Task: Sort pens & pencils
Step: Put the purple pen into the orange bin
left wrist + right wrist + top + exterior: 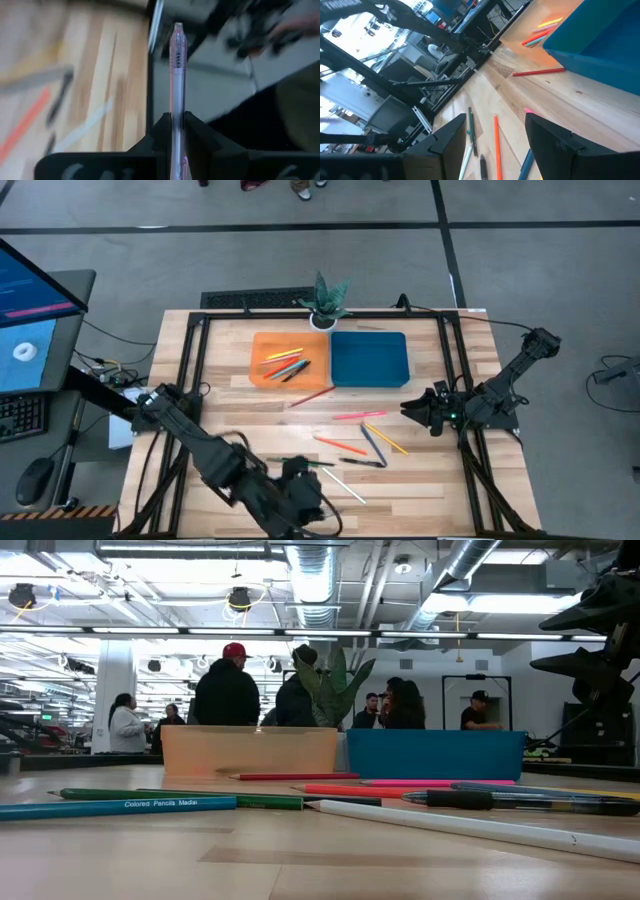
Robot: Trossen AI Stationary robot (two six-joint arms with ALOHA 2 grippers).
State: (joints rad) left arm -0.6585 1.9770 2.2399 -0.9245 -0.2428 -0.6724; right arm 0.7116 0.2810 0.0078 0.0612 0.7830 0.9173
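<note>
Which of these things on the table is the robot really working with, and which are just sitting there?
Part of the job:
- loose pens and pencils on the wood
- clear pink pen in the left gripper
- orange tray with pencils in it
- blue tray

Just lying about:
- potted plant
- people behind

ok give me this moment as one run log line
left gripper: shut on pink pen, near table's front edge | right gripper: open, hovering at right | orange tray: some pencils in | blue tray: empty
</note>
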